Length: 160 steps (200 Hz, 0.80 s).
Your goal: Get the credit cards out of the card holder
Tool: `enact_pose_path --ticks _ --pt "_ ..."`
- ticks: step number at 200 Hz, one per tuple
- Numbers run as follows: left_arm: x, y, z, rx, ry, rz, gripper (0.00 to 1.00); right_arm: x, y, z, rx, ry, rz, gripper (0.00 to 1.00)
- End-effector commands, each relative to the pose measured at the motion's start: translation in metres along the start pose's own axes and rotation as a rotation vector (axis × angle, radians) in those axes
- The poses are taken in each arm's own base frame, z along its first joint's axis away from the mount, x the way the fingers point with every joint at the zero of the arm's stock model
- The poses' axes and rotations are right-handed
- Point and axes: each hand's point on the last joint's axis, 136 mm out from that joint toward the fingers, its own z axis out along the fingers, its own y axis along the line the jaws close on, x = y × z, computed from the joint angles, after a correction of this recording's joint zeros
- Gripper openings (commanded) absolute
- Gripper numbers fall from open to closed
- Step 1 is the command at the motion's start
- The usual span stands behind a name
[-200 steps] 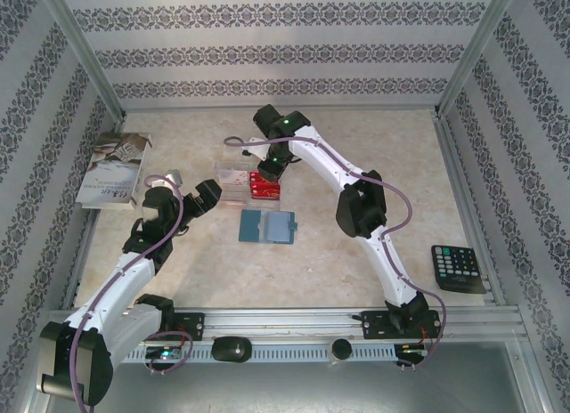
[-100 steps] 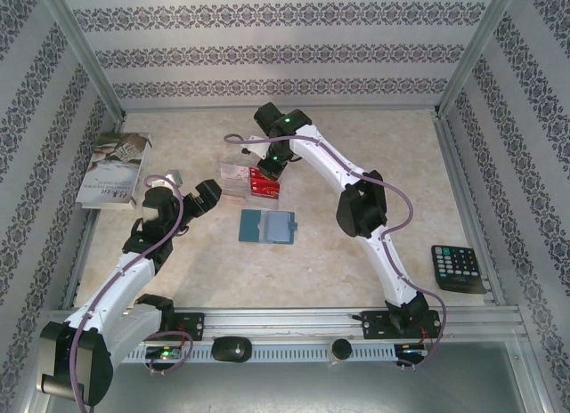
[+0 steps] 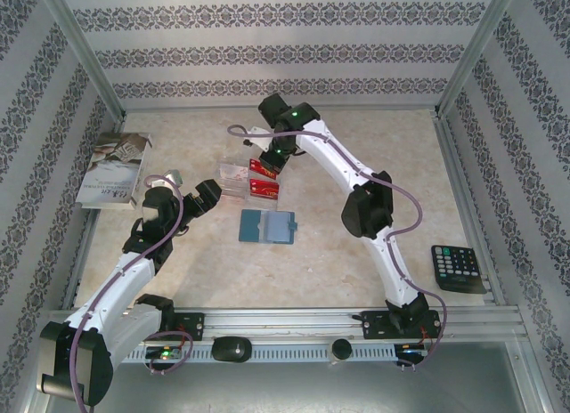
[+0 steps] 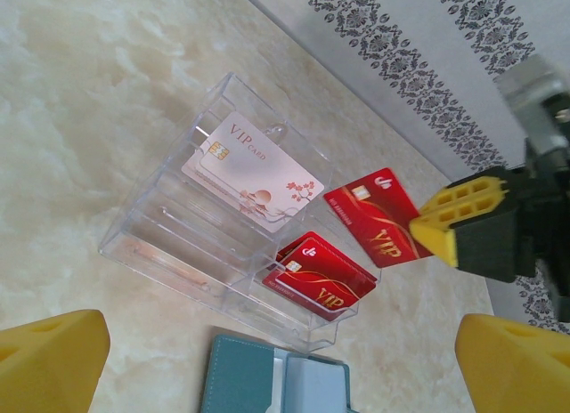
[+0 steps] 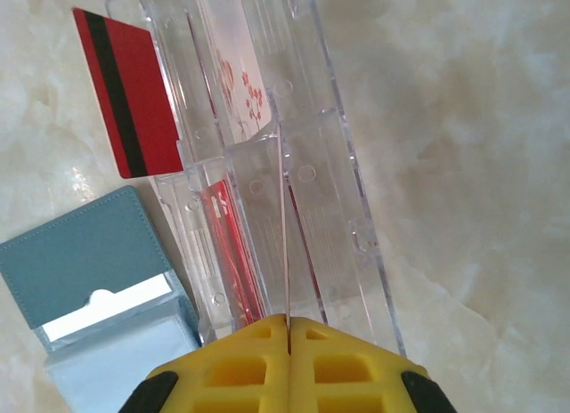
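Observation:
The teal card holder (image 3: pixel 267 227) lies open and flat at mid-table, also seen in the left wrist view (image 4: pixel 240 382) and the right wrist view (image 5: pixel 76 253). Just behind it stands a clear tray (image 3: pixel 233 182) holding a pale credit card (image 4: pixel 252 168) and red credit cards (image 4: pixel 319 275). My right gripper (image 3: pixel 267 161) (image 5: pixel 289 322) is shut on one red credit card (image 4: pixel 370 213), held edge-on (image 5: pixel 284 235) above the tray's right end. My left gripper (image 3: pixel 212 193) (image 4: pixel 280 368) hovers open to the left of the tray, holding nothing.
A red card with a black stripe (image 5: pixel 134 97) shows at the tray's side nearest the holder. A white booklet (image 3: pixel 114 168) lies at the far left. A black calculator (image 3: pixel 457 267) sits by the right wall. Patterned walls enclose the table.
My right gripper has shut on a red card and drawn up from the tray with it. The left arm has not moved.

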Motion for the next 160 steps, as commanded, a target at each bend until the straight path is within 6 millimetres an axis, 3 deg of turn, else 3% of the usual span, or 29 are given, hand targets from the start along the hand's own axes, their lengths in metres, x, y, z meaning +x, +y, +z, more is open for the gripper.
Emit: enact_pose_path --ticks 1,34,78,160 --pt "-0.004 -0.001 -0.003 -0.004 -0.013 0.013 1.00 -0.007 0.006 -0.038 -0.001 -0.054 -0.022 0.00" --pt "-0.005 0.000 -0.004 -0.007 -0.017 0.011 1.00 -0.001 0.024 -0.043 -0.040 -0.045 -0.055 0.00" --pt "-0.006 0.002 -0.004 -0.013 -0.020 0.010 1.00 0.015 0.055 -0.019 -0.144 0.011 -0.149 0.00" --pt "-0.007 0.003 -0.006 -0.017 -0.024 0.003 1.00 0.020 0.042 0.009 -0.106 0.074 -0.171 0.00"
